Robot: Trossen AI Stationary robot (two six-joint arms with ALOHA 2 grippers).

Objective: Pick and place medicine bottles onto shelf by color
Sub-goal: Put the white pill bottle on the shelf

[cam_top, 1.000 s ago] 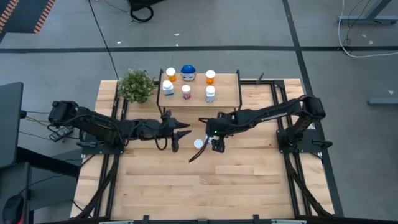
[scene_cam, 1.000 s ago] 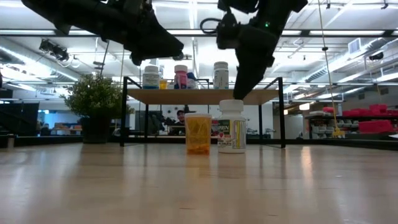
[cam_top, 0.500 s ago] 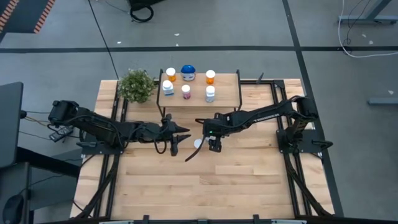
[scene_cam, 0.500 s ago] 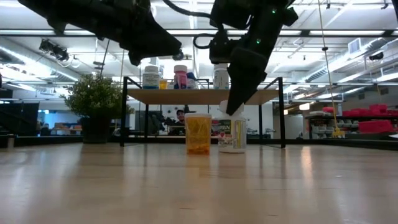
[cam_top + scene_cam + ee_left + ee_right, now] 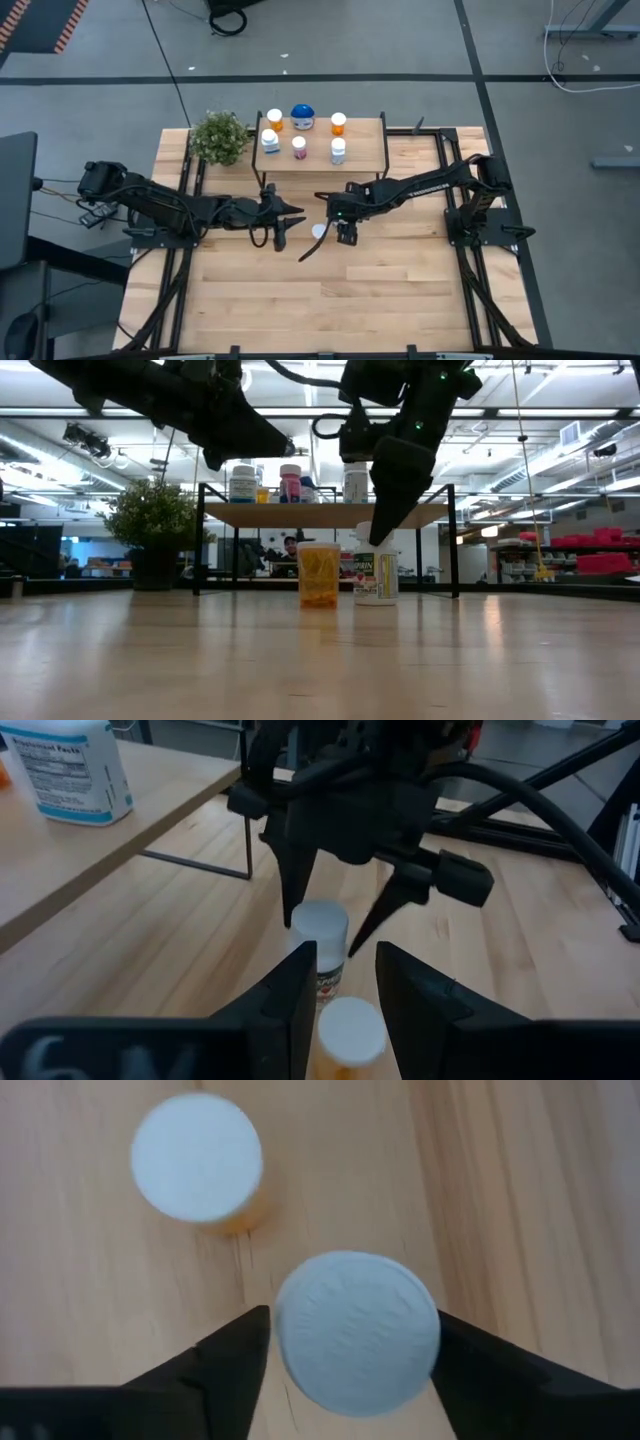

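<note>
A white-capped white bottle (image 5: 376, 576) and an orange bottle (image 5: 319, 575) stand upright side by side on the table in front of the shelf (image 5: 365, 152). My right gripper (image 5: 355, 1342) is open and points down. Its fingers stand on either side of the white bottle's cap (image 5: 357, 1330); I cannot tell whether they touch it. My left gripper (image 5: 348, 982) is open and hangs well above the orange bottle's white cap (image 5: 350, 1030), clear of it. In the high view the white cap (image 5: 318, 231) shows between the two grippers.
Several bottles stand on the shelf (image 5: 320, 515) behind, among them a pink one (image 5: 290, 483) and a blue-lidded one (image 5: 302, 117). A green potted plant (image 5: 220, 137) stands left of the shelf. Bare wooden tabletop (image 5: 330, 300) lies toward the near edge.
My right gripper has gone down. Its open fingers now reach beside the white bottle's cap instead of hanging above it. Both bottles stand where they were.
</note>
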